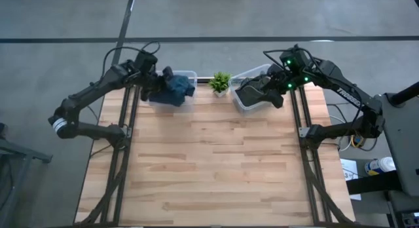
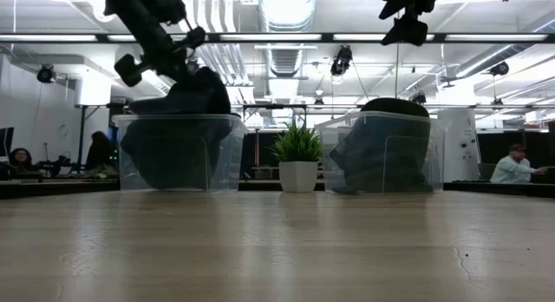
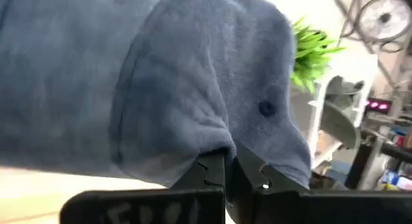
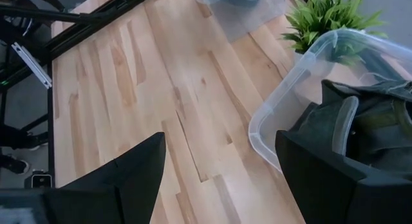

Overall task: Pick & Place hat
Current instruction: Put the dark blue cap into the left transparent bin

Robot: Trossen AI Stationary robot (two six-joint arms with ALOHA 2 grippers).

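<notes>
One blue hat point(image 1: 173, 88) hangs over the left clear bin point(image 1: 185, 76) at the table's far edge, its fabric pinched between the clenched fingers of the left gripper point(image 3: 230, 167). Just beside that bin stands a small potted plant point(image 1: 220, 83), then a second clear bin point(image 1: 245, 76) holding a dark hat point(image 1: 251, 94). Above it hovers the right gripper point(image 4: 219, 169), fingers spread wide and empty.

A grey concrete floor point(image 1: 59, 18) is stretching around the light wooden table point(image 1: 216, 162), crossed by a dark seam line running past its far edge. Overhead, long fluorescent strips point(image 2: 286, 5) are glowing along a ceiling of exposed ducts and pipes — the whole hall is looking bright and industrial. Farther back, people are sitting at desks on both sides — one point(image 2: 513, 163) at the right, others point(image 2: 100, 152) at the left — while dark equipment is hanging from the ceiling.
</notes>
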